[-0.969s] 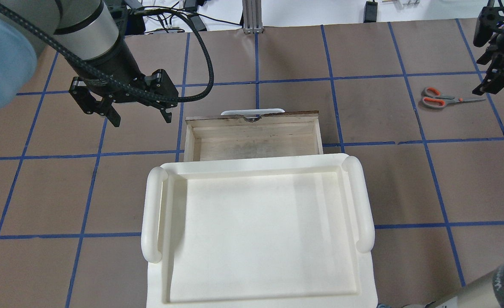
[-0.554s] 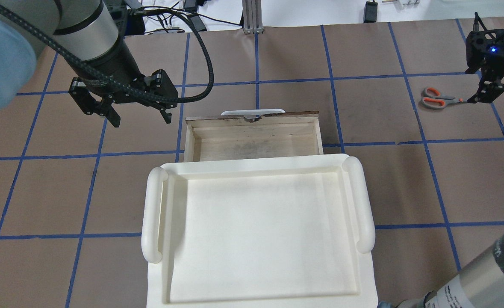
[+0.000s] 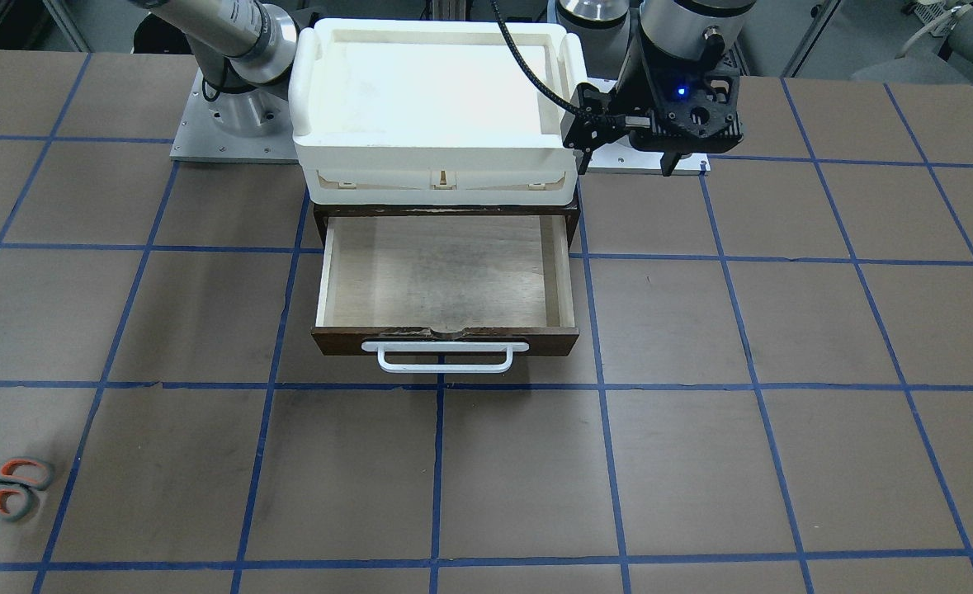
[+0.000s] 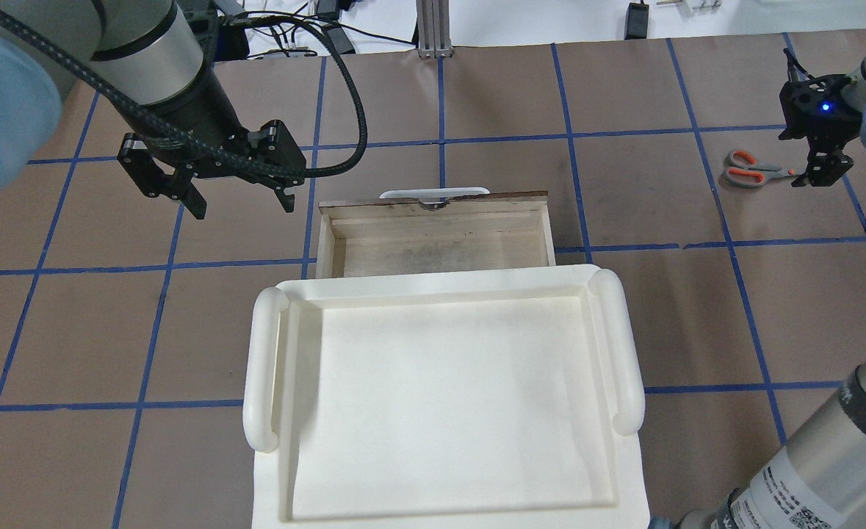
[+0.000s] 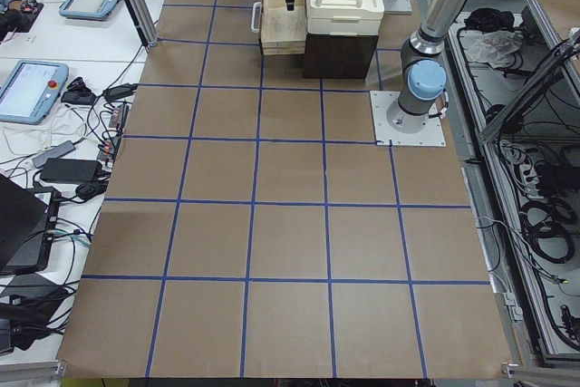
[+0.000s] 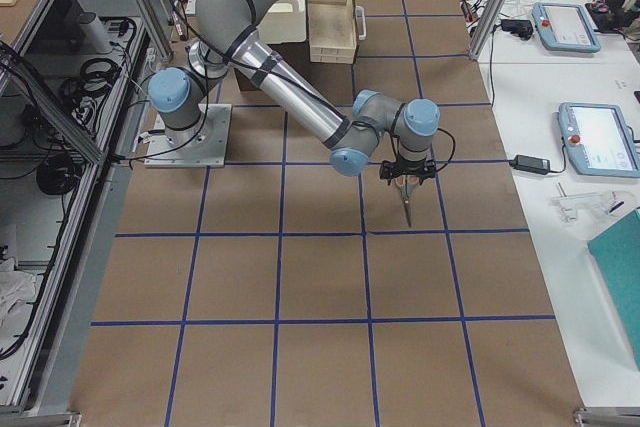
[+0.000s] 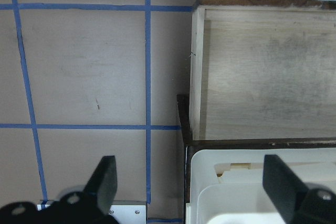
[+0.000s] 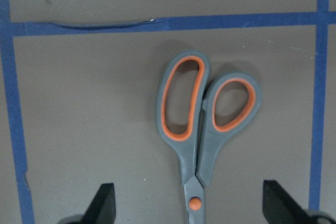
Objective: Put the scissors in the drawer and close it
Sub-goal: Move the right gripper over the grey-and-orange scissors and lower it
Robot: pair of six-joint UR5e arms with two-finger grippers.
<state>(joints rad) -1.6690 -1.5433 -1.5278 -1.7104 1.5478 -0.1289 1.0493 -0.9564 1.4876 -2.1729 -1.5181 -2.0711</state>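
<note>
The scissors [image 4: 750,170] lie flat on the brown table at the far right, handles pointing toward the drawer; they also show in the front view [image 3: 3,487]. My right gripper [image 4: 814,178] is open, pointing down over the blades. In the right wrist view its fingers [image 8: 102,205] straddle the scissors [image 8: 202,124] near the pivot. The drawer [image 4: 440,235] stands pulled open and empty, its white bar handle on the far side. My left gripper [image 4: 244,208] is open and empty, hovering just left of the drawer [image 7: 262,77].
A white plastic tray [image 4: 264,367] sits on top of the dark cabinet that holds the drawer, near the robot. Blue tape lines grid the brown table. Cables and equipment lie beyond the far edge.
My right gripper has moved left toward the scissors, turned, and come down over their blades. The left arm, the drawer and the scissors have not moved.
</note>
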